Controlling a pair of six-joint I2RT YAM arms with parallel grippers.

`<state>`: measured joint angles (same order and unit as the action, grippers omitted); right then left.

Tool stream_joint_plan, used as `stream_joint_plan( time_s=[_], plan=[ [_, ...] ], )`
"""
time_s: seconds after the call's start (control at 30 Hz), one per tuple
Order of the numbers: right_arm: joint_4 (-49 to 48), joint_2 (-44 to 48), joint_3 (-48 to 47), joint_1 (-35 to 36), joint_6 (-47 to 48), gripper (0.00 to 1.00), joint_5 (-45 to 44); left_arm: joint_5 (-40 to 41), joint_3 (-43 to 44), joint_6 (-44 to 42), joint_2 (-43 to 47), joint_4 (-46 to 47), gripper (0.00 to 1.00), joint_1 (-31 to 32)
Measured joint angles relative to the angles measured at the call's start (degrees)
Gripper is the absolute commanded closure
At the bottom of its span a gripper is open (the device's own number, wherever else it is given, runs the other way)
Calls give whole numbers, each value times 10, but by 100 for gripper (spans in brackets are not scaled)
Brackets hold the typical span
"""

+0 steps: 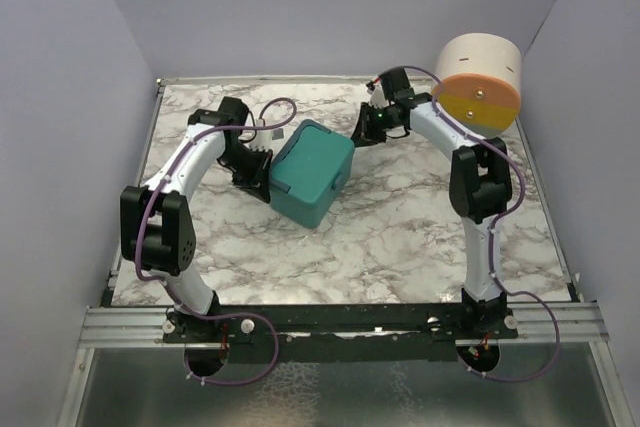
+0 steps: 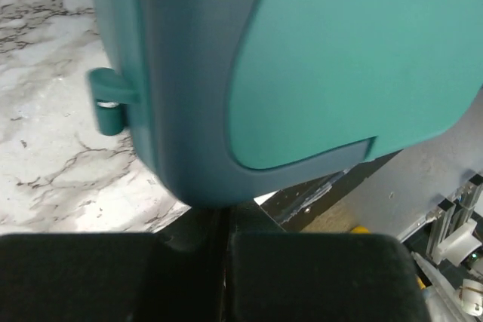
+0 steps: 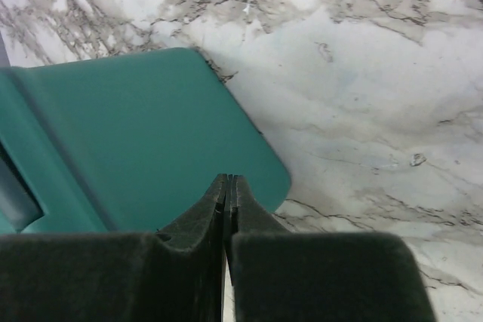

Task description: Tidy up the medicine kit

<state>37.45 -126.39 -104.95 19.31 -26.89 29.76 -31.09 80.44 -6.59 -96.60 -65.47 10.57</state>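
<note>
The medicine kit point(image 1: 312, 177), a teal box with its lid down, lies askew on the marble table, a little left of the middle. My left gripper point(image 1: 264, 179) is shut and sits against the kit's left side. In the left wrist view the kit point(image 2: 339, 58) fills the frame just past the closed fingertips point(image 2: 225, 220), and a small teal lug point(image 2: 109, 99) sticks out of its side. My right gripper point(image 1: 360, 134) is shut at the kit's far right corner. In the right wrist view its tips point(image 3: 228, 180) meet over a rounded lower corner of the kit's side wall point(image 3: 143, 133). Neither gripper holds anything.
A round cream drawer unit with an orange and yellow face point(image 1: 480, 82) stands at the back right, close behind my right arm. Lilac walls close in the table point(image 1: 400, 237) on the left, the back and the right.
</note>
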Motion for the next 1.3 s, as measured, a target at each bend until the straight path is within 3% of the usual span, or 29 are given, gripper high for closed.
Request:
stream_joint_plan(
  time_s=[0.53, 0.8, 1.13, 1.3],
  plan=[
    [-52, 104, 151, 17, -15, 99, -47, 41, 215, -18, -172, -19, 100, -2],
    [-40, 136, 198, 47, -40, 99, -63, 76, 279, -37, -235, 11, 100, -10],
    [-22, 136, 202, 65, -56, 99, -66, 84, 282, -42, -243, 44, 100, -12],
    [21, 116, 160, 66, -55, 99, -69, 83, 252, -36, -235, 52, 100, -14]
  ],
)
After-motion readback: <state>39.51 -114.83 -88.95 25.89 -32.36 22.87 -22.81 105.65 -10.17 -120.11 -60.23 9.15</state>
